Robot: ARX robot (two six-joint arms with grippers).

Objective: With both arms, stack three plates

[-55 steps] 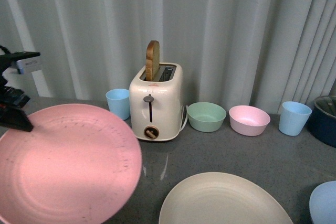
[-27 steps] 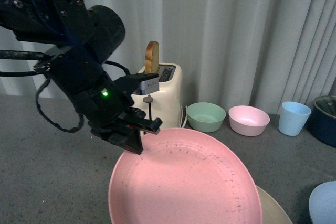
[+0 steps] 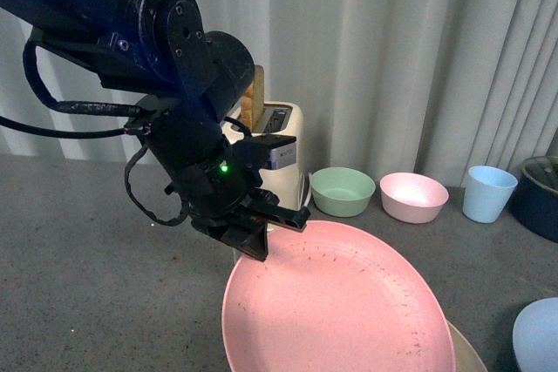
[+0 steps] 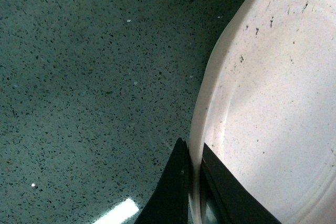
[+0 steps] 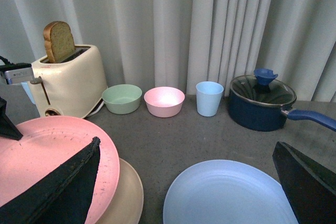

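My left gripper (image 3: 261, 246) is shut on the rim of the pink plate (image 3: 340, 311), with one black finger on each side of the edge (image 4: 195, 182). In the right wrist view the pink plate (image 5: 42, 156) overlaps the cream plate (image 5: 126, 198); I cannot tell whether they touch. Only a sliver of the cream plate (image 3: 466, 350) shows in the front view. The light blue plate (image 5: 226, 195) lies flat on the grey counter to the right of them. My right gripper (image 5: 186, 148) is open above the light blue plate and holds nothing.
At the back stand a cream toaster (image 5: 68, 82) with a bread slice, a green bowl (image 5: 122, 98), a pink bowl (image 5: 164, 101), a blue cup (image 5: 209, 98) and a dark blue lidded pot (image 5: 260, 103). A grey curtain hangs behind them.
My left arm has carried the pink plate from the far left to the right, and it now covers most of the cream plate. The other objects have stayed put.
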